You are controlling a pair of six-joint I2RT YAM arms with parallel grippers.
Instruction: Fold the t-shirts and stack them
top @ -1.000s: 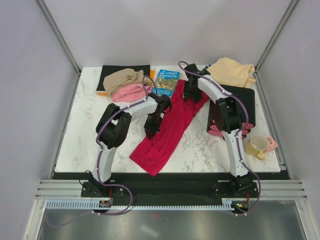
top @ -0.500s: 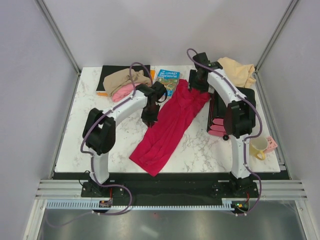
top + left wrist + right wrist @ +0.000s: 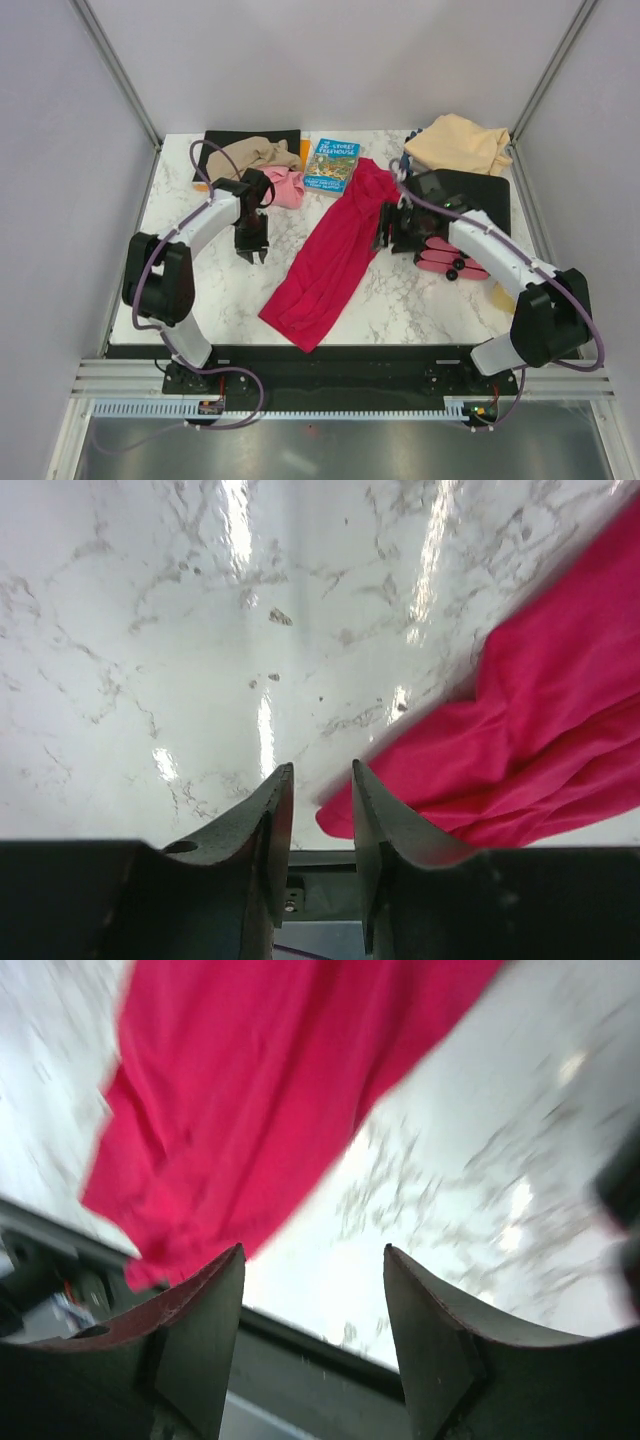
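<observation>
Your left hand: narrowly parted, empty, over the white marble surface. Your right hand: widely parted, empty, beside the long crimson cloth t-shirt.

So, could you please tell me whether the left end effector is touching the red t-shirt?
Apart. The top view shows bare marble table between the left end effector and the red t-shirt.
</observation>
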